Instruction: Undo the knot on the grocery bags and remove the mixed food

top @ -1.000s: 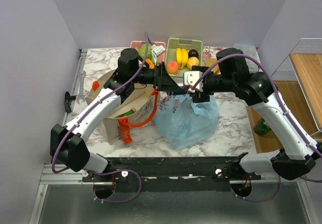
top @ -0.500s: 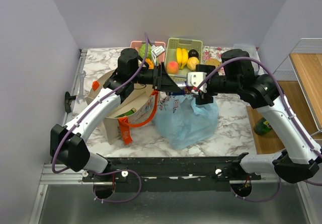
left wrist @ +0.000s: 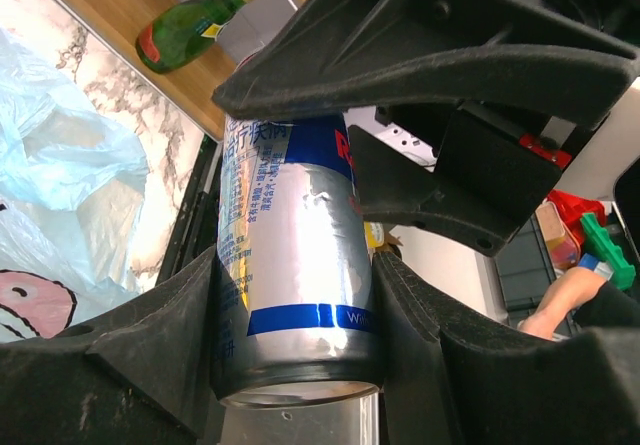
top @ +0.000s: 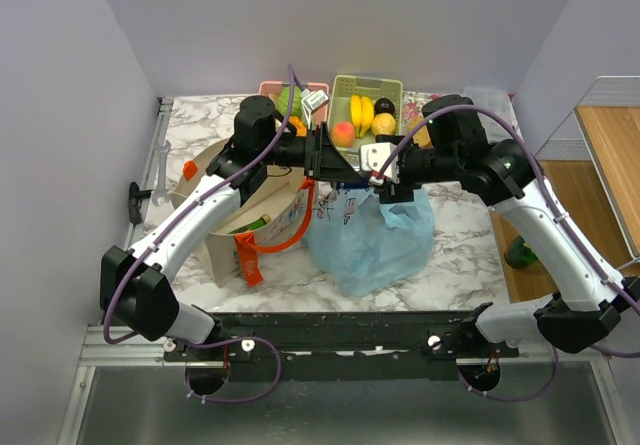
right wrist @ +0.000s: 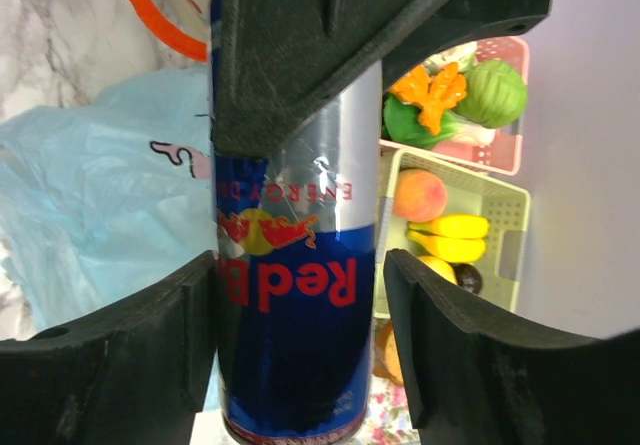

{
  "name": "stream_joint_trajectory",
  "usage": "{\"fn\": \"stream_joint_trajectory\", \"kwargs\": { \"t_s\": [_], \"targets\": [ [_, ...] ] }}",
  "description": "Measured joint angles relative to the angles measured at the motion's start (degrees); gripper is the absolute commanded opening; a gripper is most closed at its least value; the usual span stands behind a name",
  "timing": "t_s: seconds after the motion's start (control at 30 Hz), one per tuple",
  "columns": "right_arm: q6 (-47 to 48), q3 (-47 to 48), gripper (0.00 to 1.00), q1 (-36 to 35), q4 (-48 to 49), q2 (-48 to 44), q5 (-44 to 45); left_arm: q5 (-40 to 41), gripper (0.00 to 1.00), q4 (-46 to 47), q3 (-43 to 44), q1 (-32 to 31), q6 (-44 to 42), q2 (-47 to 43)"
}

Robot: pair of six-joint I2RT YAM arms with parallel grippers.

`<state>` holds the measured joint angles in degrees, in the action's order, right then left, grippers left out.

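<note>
On the left we see a beige tote (top: 215, 227). The left gripper (top: 345, 165) squeezes a can (left wrist: 290, 185), and the right gripper (right wrist: 300, 275) is closing around the same can. It says Red Bull and ENERGY. They hide the top of the light blue bag (top: 365, 250), which sits right under them. A green bottle (top: 518, 255) lies far right

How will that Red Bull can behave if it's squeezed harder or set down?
The can is probably slippery, being smooth glossy metal. Creases already show in its silver wall, so a harder squeeze may crumple it. Round, it could roll if laid sideways.
</note>
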<state>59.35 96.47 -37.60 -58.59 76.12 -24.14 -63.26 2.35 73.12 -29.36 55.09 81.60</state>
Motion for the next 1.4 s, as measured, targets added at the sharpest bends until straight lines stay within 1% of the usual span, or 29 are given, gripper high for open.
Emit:
{"fn": "stream_joint_trajectory", "kwargs": {
  "t_s": [0.03,0.07,0.17,0.3,0.37,0.53,0.57,0.6,0.63,0.67,0.7,0.73,0.77,0.83,0.9,0.93,1.07,1.13,1.27,1.4],
  "targets": [
    [0.15,0.0,0.6,0.0,0.0,0.2,-0.28,0.0,0.0,0.48,0.0,0.04,0.31,0.07],
    [0.13,0.0,0.59,0.0,-0.22,0.42,-0.66,0.02,0.0,0.81,0.0,0.04,0.52,0.09],
    [0.31,0.0,0.64,0.0,-0.17,0.57,-1.14,-0.09,0.0,1.46,0.0,0.04,1.18,0.22],
    [0.31,0.02,0.64,0.0,-0.2,0.72,-1.36,-0.11,0.0,1.9,0.0,0.0,1.75,0.5],
    [0.31,0.24,0.63,0.0,-0.37,1.09,-1.36,-0.09,0.0,1.86,0.0,0.0,1.75,0.61],
    [0.83,0.66,0.46,-0.15,-0.9,1.73,-1.03,0.04,0.0,1.4,0.0,0.04,1.25,0.76],
    [0.96,0.66,0.42,-0.28,-1.01,1.75,-0.74,0.04,0.0,1.25,0.04,0.02,1.01,0.81],
    [1.07,0.66,0.33,-0.35,-1.07,1.75,-0.61,0.04,0.0,0.87,0.13,0.0,0.61,0.81],
    [1.2,0.68,0.24,-0.5,-1.11,1.81,-0.33,0.07,0.1,0.61,0.17,0.0,0.31,0.83],
    [1.25,0.76,0.14,-0.63,-1.25,1.9,-0.09,0.11,0.3,0.0,0.35,-0.02,-0.17,0.83],
    [1.33,1.03,0.08,-0.79,-1.46,2.12,0.22,0.17,0.5,-0.7,0.52,-0.02,-0.66,0.83],
    [1.4,1.42,0.03,-0.87,-1.84,2.38,0.46,0.26,0.63,-1.27,0.74,-0.02,-0.96,0.83],
    [1.64,2.4,0.01,-1.03,-2.67,2.99,0.87,0.31,0.72,-1.86,1.03,0.0,-1.36,0.85],
    [1.95,3.87,0.01,-1.31,-3.76,3.91,2.01,0.52,0.98,-2.75,1.33,0.55,-2.6,0.83],
    [2.01,4.63,0.01,-1.46,-4.96,4.55,4.48,0.68,0.98,-3.93,1.4,1.73,-3.56,0.63],
    [1.99,4.68,0.01,-1.79,-5.99,4.81,7.06,0.7,0.98,-4.87,1.4,2.71,-4.48,0.35],
    [0.87,4.61,0.01,-1.38,-11.26,6.08,16.46,1.7,0.98,-10.93,1.46,8.68,-10.86,-2.38],
    [0.17,3.74,0.01,0.07,-13.14,6.6,20.55,2.16,0.98,-12.74,1.46,10.95,-12.79,-3.93],
    [-0.66,0.42,0.01,8.04,-16.15,8.09,26.14,2.16,0.98,-13.4,1.42,13.09,-14.16,-6.62],
    [-0.76,-1.99,0.01,17.16,-17.33,13.25,31.5,2.14,0.99,-12.61,0.24,13.25,-13.84,-8.33]
  ]
}}
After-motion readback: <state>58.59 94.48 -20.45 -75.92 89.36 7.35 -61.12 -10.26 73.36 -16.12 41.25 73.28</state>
